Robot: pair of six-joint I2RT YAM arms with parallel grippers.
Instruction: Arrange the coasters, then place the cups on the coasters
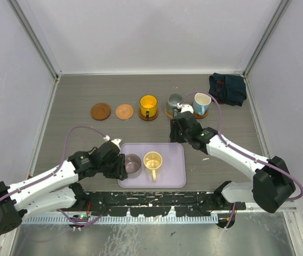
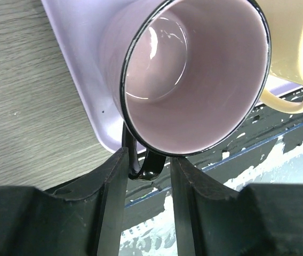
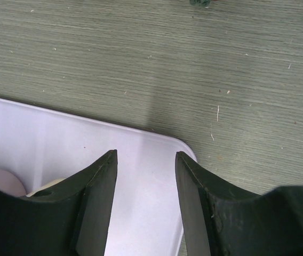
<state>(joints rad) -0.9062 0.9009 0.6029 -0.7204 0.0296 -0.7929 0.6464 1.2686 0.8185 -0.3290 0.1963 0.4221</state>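
A purplish-grey cup and a cream cup stand on the lavender tray. My left gripper reaches in from the tray's left side. In the left wrist view the left gripper is shut on the dark handle of the purplish-grey cup. My right gripper hangs open and empty over the tray's far right corner, as the right wrist view shows. Behind the tray, two bare coasters lie left of the yellow-orange cup, the grey-green cup and the light blue cup, each on a coaster.
A dark folded cloth lies at the back right corner. White walls close the table on the left, back and right. The cream cup stands close beside the purplish-grey one on the tray.
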